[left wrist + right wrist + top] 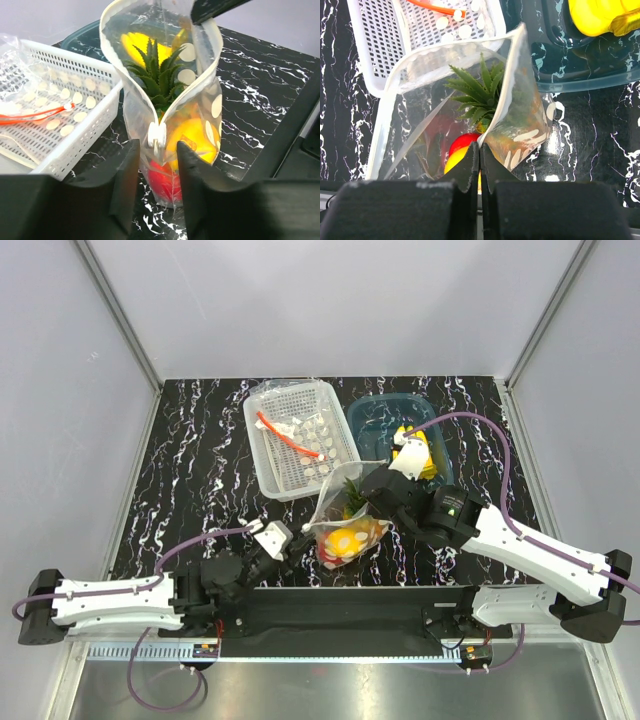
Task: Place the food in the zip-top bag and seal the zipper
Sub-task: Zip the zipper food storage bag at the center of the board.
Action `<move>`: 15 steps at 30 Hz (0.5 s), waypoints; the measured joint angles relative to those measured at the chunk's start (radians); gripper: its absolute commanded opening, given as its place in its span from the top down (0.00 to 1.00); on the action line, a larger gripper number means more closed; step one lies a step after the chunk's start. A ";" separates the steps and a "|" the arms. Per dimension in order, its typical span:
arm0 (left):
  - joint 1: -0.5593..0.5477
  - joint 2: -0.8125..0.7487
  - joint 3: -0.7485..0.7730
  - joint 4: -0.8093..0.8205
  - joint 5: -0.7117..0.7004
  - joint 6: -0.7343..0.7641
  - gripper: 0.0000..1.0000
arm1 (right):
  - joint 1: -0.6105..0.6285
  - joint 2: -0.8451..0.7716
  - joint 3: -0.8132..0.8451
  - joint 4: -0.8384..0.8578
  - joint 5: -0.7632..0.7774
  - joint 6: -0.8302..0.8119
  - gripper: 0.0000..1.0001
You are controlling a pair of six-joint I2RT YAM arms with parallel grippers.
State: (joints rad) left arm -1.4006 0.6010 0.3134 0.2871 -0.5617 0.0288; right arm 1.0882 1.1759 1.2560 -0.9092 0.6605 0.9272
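- Your black marbled table (190,460) sat between grey walls (330,310).
- The zip-top bag (200,120) stood mid-table, mouth gaping, food (155,75) inside.
- Your left gripper (157,165) stood spread, flanking the zipper slider (157,136), arm low at the near edge.
- Your right gripper (480,165), pressed together, pinched the bag's rim, arm angled in from the right.

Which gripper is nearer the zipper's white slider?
Left. Left gripper straddles the slider, fingers either side, not closed. Right gripper pinches the zip-top bag by its rim at the mouth's far end.
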 measured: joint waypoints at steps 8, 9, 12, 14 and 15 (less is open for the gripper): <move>0.055 0.032 0.010 -0.011 0.070 -0.003 1.00 | 0.000 0.000 0.000 0.002 -0.006 -0.014 0.47; 0.059 0.030 0.010 -0.013 0.077 -0.003 1.00 | -0.001 -0.001 0.000 0.003 -0.011 -0.033 0.40; 0.086 -0.011 -0.002 -0.013 0.111 -0.010 1.00 | -0.002 -0.010 0.000 0.031 -0.051 -0.148 0.45; 0.132 -0.068 -0.028 -0.009 0.148 -0.025 1.00 | -0.002 -0.031 -0.009 0.090 -0.100 -0.249 0.51; 0.171 -0.098 -0.040 -0.015 0.181 -0.037 1.00 | -0.003 -0.046 -0.016 0.123 -0.135 -0.302 0.50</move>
State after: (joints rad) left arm -1.2301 0.5030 0.2737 0.2722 -0.3805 -0.0078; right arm 1.0855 1.1297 1.2404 -0.7860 0.5259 0.6254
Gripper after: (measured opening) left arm 0.009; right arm 0.504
